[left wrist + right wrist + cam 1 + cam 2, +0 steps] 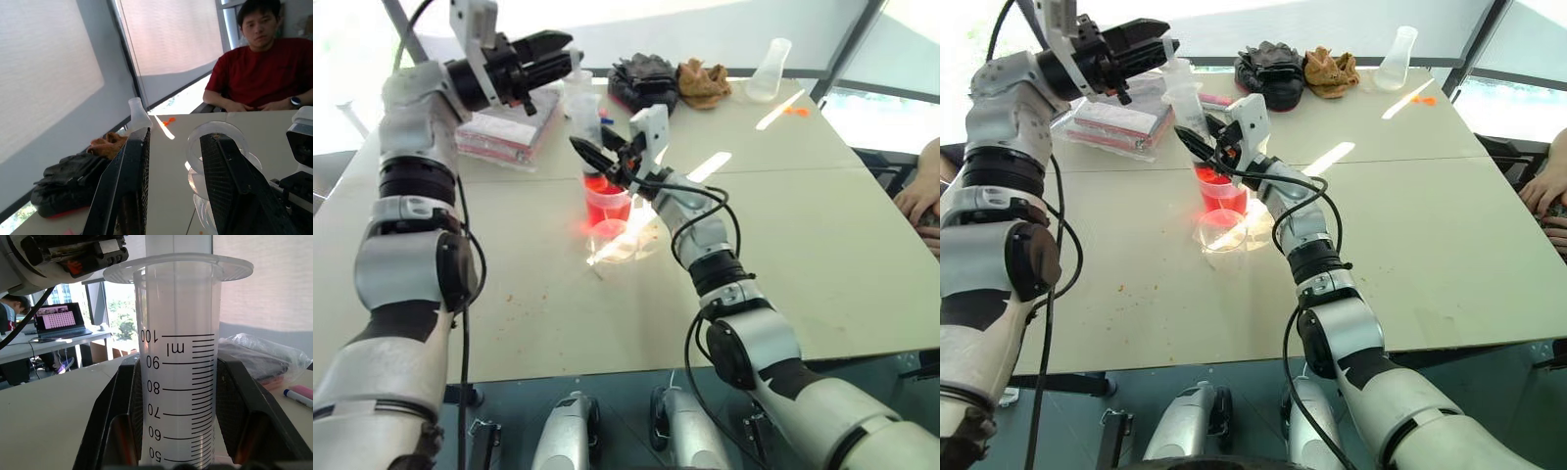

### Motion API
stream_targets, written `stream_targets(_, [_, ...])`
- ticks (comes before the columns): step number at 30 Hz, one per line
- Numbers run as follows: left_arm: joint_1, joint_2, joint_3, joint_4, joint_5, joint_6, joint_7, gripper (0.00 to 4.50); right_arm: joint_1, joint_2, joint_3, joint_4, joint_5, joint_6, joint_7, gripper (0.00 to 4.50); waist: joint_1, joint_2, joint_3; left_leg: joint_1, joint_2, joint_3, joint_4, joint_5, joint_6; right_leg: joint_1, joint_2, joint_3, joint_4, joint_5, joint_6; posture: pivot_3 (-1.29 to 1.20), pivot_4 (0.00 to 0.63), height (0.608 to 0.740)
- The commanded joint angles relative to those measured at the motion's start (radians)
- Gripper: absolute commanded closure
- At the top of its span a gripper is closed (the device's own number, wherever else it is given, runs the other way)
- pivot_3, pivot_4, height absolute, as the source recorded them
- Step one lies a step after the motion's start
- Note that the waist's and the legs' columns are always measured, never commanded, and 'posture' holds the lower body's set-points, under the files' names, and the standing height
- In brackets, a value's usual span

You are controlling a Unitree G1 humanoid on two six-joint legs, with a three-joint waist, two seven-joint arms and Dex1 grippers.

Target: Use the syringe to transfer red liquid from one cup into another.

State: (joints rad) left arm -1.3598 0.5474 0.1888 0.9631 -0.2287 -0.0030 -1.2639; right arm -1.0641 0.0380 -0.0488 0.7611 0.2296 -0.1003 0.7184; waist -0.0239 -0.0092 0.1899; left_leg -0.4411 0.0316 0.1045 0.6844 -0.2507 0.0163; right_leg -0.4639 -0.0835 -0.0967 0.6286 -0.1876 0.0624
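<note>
Centrally on the tabletop (822, 255) stands the handled beaker (607, 201), part-filled with red liquid (605, 186); the short clear cup (610, 238) sits just beside it on the near side, apparently empty. Upright above the beaker is the syringe (1185, 103), its clear barrel clamped between the closed fingers of the right gripper (177, 431); printed graduations run along the barrel and a wide clear flange crowns it. The white plunger rises from the flange toward the left gripper (548, 47). The left gripper's jaws stand well apart with the plunger's clear disc top (215, 142) beyond one finger, not between them; whether that finger touches it cannot be told. Along the far edge lie a black glove (644, 80), a brown rag (703, 82) and a clear conical flask (770, 70), with a small orange piece (797, 111) near the flask. Toward the far left corner rests a bagged stack of pink and white items (509, 127), with a blue marker pen (299, 397) close by. At the right edge a person's hands rest on their lap, beyond the table.
</note>
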Motion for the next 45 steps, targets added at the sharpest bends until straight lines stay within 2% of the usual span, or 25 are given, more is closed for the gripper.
stream_targets(1, [0.073,0.052,-0.015,-0.076,-0.011,0.075,-0.042,2.88,-0.087,-0.013,-0.049,-0.030,0.048,-0.022,-0.020,3.07,0.000,0.000,0.000,0.000,0.000,0.000,0.000,0.000,0.000,0.000,0.000,0.000,0.000,0.000,0.000,0.00,0.150,0.740])
stream_targets(7, [0.194,0.106,0.008,-0.231,-0.059,0.181,-0.016,2.88,-0.077,-0.026,-0.053,-0.054,0.058,-0.011,-0.018,3.07,0.004,0.000,0.000,0.000,0.000,0.000,0.000,0.000,0.000,0.000,0.000,0.001,0.001,0.000,0.000,0.00,0.150,0.740])
stream_targets(12, [0.265,0.136,0.098,-0.367,-0.169,0.347,0.067,2.88,-0.060,-0.032,-0.048,-0.079,0.060,-0.003,-0.015,3.07,0.003,0.000,0.000,0.000,0.000,-0.001,0.000,0.000,0.000,0.000,0.000,0.002,0.001,0.000,0.000,0.00,0.150,0.740])
stream_targets(15, [0.349,0.148,0.121,-0.521,-0.230,0.449,0.107,2.88,-0.058,-0.037,-0.051,-0.120,0.073,0.021,-0.020,3.07,0.002,0.000,0.000,0.001,0.000,-0.002,0.000,0.000,0.000,0.000,0.000,0.002,0.001,0.000,0.000,0.00,0.150,0.740])
stream_targets(21, [0.541,0.174,0.139,-0.828,-0.331,0.605,0.172,2.88,-0.020,-0.088,-0.054,-0.446,0.167,0.232,-0.048,3.07,0.007,0.000,0.000,0.001,0.001,-0.003,0.000,0.000,0.000,0.000,-0.001,0.003,0.002,0.000,0.000,0.00,0.150,0.740])
stream_targets(26, [0.607,0.176,0.161,-0.956,-0.395,0.662,0.244,2.88,0.103,-0.142,-0.036,-0.788,0.258,0.485,-0.129,3.07,0.011,-0.001,-0.001,0.002,0.000,-0.003,0.000,0.000,0.000,0.001,-0.001,0.003,0.002,0.000,0.000,0.00,0.150,0.740])
stream_targets(28, [0.610,0.174,0.164,-0.976,-0.405,0.660,0.269,2.88,0.169,-0.160,-0.032,-0.914,0.310,0.595,-0.169,3.07,0.010,-0.001,-0.001,0.003,0.000,-0.003,0.000,0.000,0.000,0.002,-0.001,0.003,0.002,0.000,0.000,0.00,0.150,0.740])
stream_targets(33, [0.552,0.163,0.155,-0.961,-0.434,0.654,0.301,2.88,0.270,-0.137,-0.022,-1.056,0.384,0.740,-0.279,3.07,0.008,-0.001,-0.001,0.005,0.000,-0.002,0.000,-0.002,0.003,0.002,-0.001,0.004,0.002,0.000,0.000,0.00,0.150,0.740])
stream_targets(39, [0.409,0.145,0.110,-0.894,-0.465,0.650,0.262,2.88,0.378,-0.079,0.035,-1.094,0.371,0.741,-0.342,3.07,0.010,-0.001,-0.001,0.007,0.000,-0.002,0.000,-0.002,0.003,0.003,0.001,0.004,0.002,0.000,-0.001,0.00,0.150,0.740])
stream_targets(45, [0.312,0.093,0.052,-0.850,-0.466,0.628,0.231,2.88,0.406,-0.072,0.086,-1.084,0.347,0.703,-0.334,3.07,0.010,-0.001,-0.001,0.007,0.000,-0.002,0.000,-0.002,0.003,0.004,0.001,0.005,0.002,0.000,-0.001,0.00,0.150,0.740])
